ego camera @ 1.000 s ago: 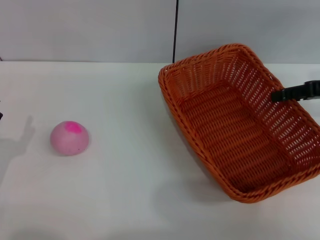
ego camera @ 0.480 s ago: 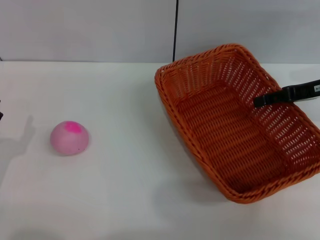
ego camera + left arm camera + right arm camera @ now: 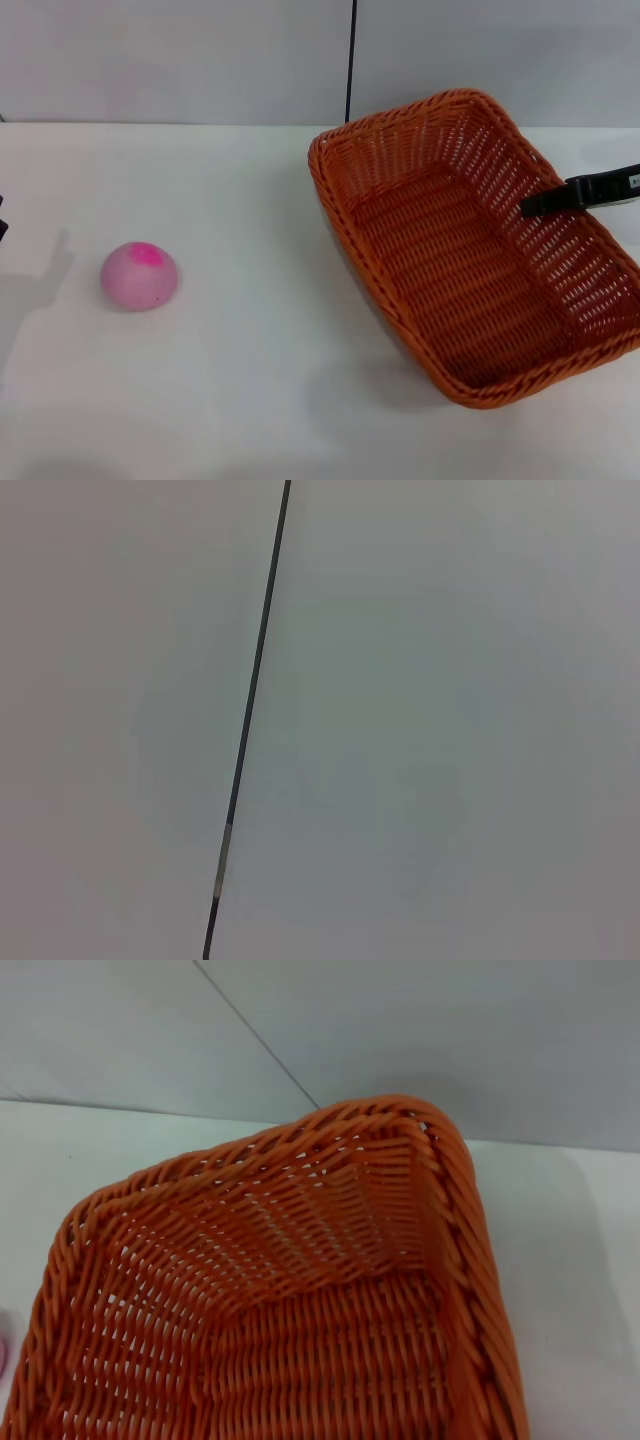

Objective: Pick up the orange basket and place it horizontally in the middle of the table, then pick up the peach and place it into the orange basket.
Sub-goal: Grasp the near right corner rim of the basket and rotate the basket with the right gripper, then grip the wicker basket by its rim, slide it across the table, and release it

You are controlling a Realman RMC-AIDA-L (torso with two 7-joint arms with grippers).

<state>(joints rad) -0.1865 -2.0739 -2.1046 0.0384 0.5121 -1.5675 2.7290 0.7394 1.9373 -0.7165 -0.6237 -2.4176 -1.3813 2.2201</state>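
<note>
Head view, left to right. Left arm itself was out of view; its wrist camera faced only a blank wall point(image 3: 420, 720) with a dark seam point(image 3: 250, 720), so the left gripper went unseen. The peach point(image 3: 139, 276) sat on the table point(image 3: 250, 380) at about 9 o'clock, alone, magenta blotch up, well apart from everything else. The basket point(image 3: 470, 250) occupied the 3 o'clock side, open side up, with its long axis running diagonally from roughly 11 o'clock to 5 o'clock, not yet horizontal and right of centre. The right gripper point(image 3: 548, 201) entered from 3 o'clock as a dark finger lying across the basket's right long wall, tip inside the rim; it appeared to be still closing on that wall, though only one finger showed, so I could not tell the jaw state for certain. Judgement: the basket needed turning so its long axis lay 9-to-3 and shifting toward 9 o'clock to reach the middle. The peach lay nearer the left arm's side.
</note>
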